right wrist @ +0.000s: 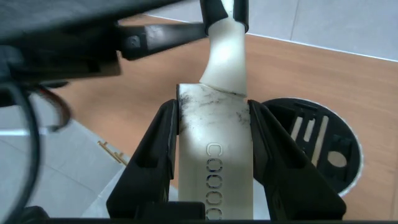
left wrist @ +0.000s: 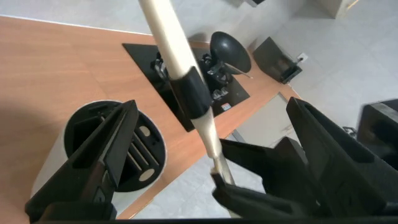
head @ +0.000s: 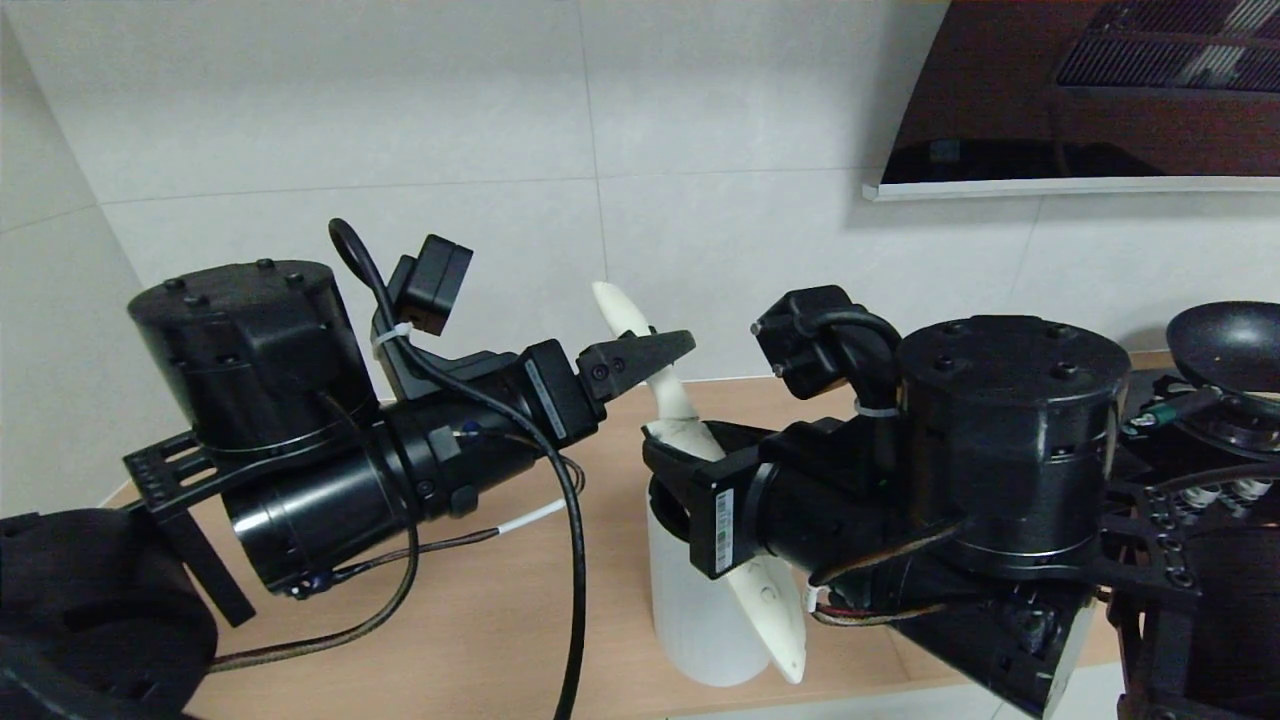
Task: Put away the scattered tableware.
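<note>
Right hand [right wrist: 214, 109] is clamping both sides of the broad, scuffed middle of a long white plastic serving utensil [head: 770, 600], carrying it tilted above the light wooden counter [head: 500, 620]. That firm grip on the wide part is probably giving control over the tilt while the piece is being lined up. The utensil's flat end is hanging down in front of a white cylindrical plastic holder [head: 700, 620], outside it and not yet in any slot. Seen from the wrists, the holder is wearing a round black slotted top, likely meant to take the tableware upright.

Left hand [left wrist: 211, 109] is sitting higher up with its fingers spread apart, straddling the thin handle without pinching it; it looks to be waiting either to steady the handle or to take it over. Whether one fingertip is grazing the handle is unclear.

Farther off, a black frying pan [head: 1225, 340] is resting on a gas stove, well apart from the holder. Beyond it a dark glossy range hood [head: 1080, 90] is hanging on the white tiled wall [head: 400, 100].

Counting: two hands, one utensil, one holder, one pan.
</note>
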{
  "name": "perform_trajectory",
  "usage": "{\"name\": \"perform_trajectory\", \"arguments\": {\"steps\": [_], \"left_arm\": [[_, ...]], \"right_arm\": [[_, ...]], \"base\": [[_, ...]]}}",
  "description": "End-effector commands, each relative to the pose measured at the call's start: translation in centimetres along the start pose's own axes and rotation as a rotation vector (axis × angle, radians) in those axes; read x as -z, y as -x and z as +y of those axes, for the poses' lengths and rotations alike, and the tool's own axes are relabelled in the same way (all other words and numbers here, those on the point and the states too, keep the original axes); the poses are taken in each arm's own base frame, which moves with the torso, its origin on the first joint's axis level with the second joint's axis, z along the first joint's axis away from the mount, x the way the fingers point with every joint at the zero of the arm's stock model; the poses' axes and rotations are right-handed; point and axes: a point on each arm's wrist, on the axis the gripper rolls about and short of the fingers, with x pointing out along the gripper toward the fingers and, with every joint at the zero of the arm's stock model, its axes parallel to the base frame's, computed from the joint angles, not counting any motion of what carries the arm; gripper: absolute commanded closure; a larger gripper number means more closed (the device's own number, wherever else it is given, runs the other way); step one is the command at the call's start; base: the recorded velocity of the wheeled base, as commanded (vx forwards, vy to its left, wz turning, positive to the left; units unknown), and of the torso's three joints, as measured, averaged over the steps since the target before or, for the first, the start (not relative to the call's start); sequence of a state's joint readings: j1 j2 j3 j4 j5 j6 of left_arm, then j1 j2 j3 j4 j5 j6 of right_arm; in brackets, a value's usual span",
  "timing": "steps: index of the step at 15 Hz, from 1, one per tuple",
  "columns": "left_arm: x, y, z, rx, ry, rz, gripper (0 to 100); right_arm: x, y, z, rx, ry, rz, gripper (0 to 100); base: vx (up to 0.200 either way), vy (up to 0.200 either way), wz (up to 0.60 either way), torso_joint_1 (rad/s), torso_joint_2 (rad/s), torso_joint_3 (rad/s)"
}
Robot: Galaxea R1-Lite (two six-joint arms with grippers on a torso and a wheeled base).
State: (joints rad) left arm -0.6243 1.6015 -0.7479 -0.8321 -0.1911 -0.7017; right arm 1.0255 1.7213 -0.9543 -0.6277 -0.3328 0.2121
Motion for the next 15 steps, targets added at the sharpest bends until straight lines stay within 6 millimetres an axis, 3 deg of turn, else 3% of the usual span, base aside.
{"name": "perform_trajectory", "arguments": {"steps": [1,10,11,15], "left_arm": [[0.2,-0.2,0.2,-0.003,0.007,0.007,0],[0.1,-0.2,0.1,-0.002,0.020,0.006,0],[0.1,-0.2,0.1,-0.003,0.020,0.005,100],[0.3,-0.4,0.4,-0.010,0.024,0.013,100]], "right_arm": [[0.3,0.0,0.4,-0.010,0.002,0.006,100],[0.8,0.2,1.6,-0.051,-0.020,0.011,100],[0.8,0.3,1.6,-0.053,-0.019,0.011,100],[0.9,0.4,1.6,-0.052,-0.018,0.014,100]], "base": [[0.000,0.000,0.00,0.000,0.00,0.000],[0.000,0.000,0.00,0.000,0.00,0.000],[0.000,0.000,0.00,0.000,0.00,0.000],[0.000,0.000,0.00,0.000,0.00,0.000]]}}
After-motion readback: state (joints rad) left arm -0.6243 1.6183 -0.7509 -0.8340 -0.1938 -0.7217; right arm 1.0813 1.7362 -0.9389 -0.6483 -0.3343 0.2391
